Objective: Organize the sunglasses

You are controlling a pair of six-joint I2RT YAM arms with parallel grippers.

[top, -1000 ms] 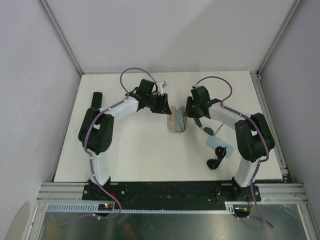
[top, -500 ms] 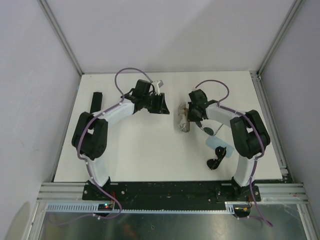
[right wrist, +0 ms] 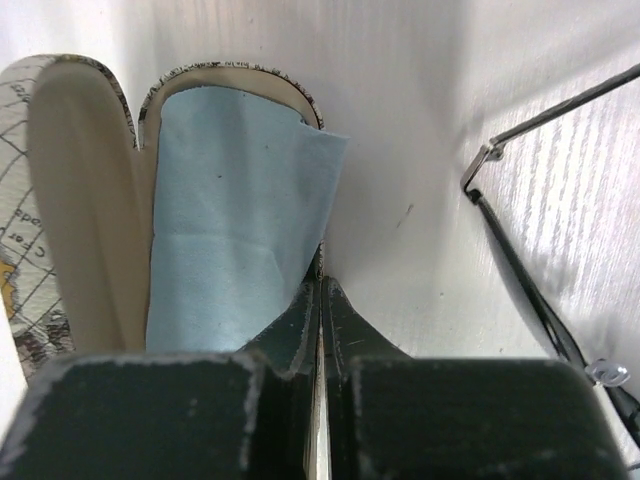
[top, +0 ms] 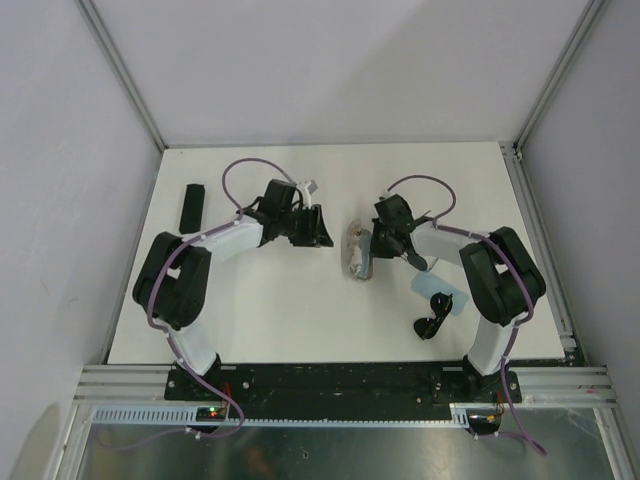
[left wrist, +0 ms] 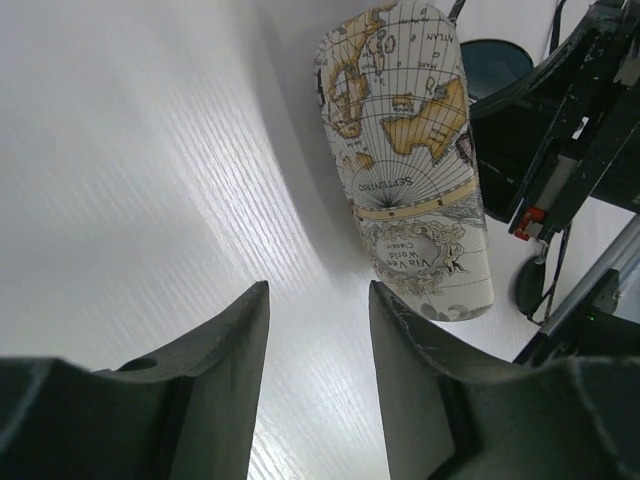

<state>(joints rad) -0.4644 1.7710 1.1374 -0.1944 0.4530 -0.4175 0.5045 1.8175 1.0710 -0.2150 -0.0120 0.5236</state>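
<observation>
The beige map-print case (top: 356, 252) lies open mid-table, its shell (right wrist: 75, 200) lined with a blue cloth (right wrist: 230, 220). My right gripper (right wrist: 322, 282) is shut, tips against that cloth's right edge; I cannot tell if the cloth is pinched. The wire-frame sunglasses (right wrist: 488, 152) lie just right of it, one dark lens (top: 413, 262) showing under the right arm. The chunky black sunglasses (top: 431, 323) sit near the front right. My left gripper (left wrist: 318, 290) hangs open and empty just left of the case (left wrist: 410, 150).
A second light-blue cloth (top: 441, 289) lies between the two pairs of sunglasses. A black oblong case (top: 191, 205) rests at the far left of the white table (top: 270, 310). Grey walls enclose the table on three sides.
The left gripper has stayed open and moved slightly toward the front. The right jaws have closed at the cloth's edge. The case has shifted slightly toward the front.
</observation>
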